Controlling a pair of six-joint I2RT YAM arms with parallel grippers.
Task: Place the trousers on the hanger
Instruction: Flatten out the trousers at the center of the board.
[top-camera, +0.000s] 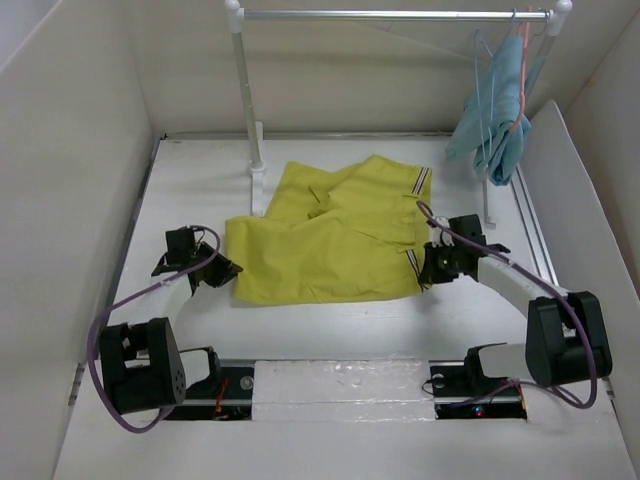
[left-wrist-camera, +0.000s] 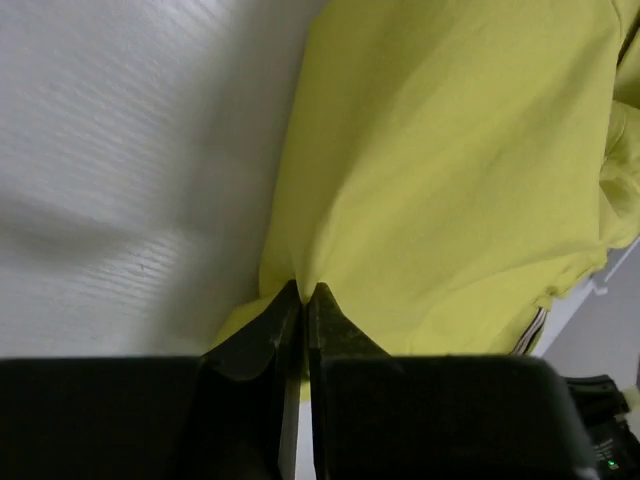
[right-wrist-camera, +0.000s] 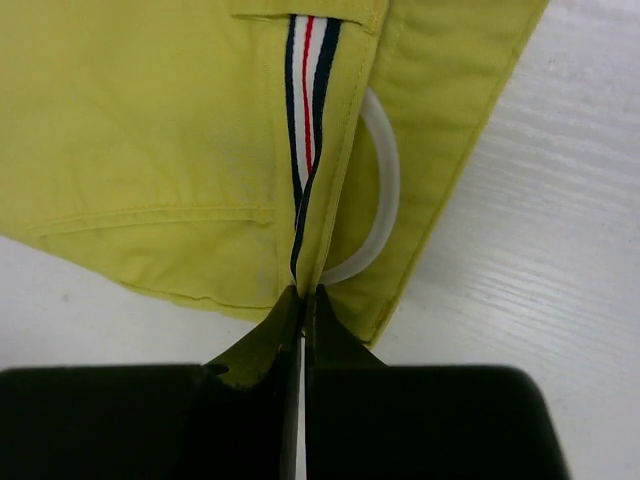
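The mustard yellow-green trousers (top-camera: 330, 240) lie folded and spread in the middle of the table, the striped waistband (top-camera: 421, 182) at their right side. My left gripper (top-camera: 230, 272) is shut on the trousers' left edge; the cloth (left-wrist-camera: 450, 150) is pinched between the fingertips (left-wrist-camera: 303, 290). My right gripper (top-camera: 427, 272) is shut on the waistband edge, where the stripe (right-wrist-camera: 308, 100) runs into the jaws (right-wrist-camera: 303, 292). A pale curved ring (right-wrist-camera: 385, 190) shows between the cloth layers there. A thin pale-blue wire hanger (top-camera: 479, 70) hangs on the rail at the back right.
A white clothes rail (top-camera: 390, 15) on a white post (top-camera: 245, 100) stands at the back. A pink hanger with light-blue cloth (top-camera: 500, 110) hangs at its right end. White walls close in the table on the left, right and back.
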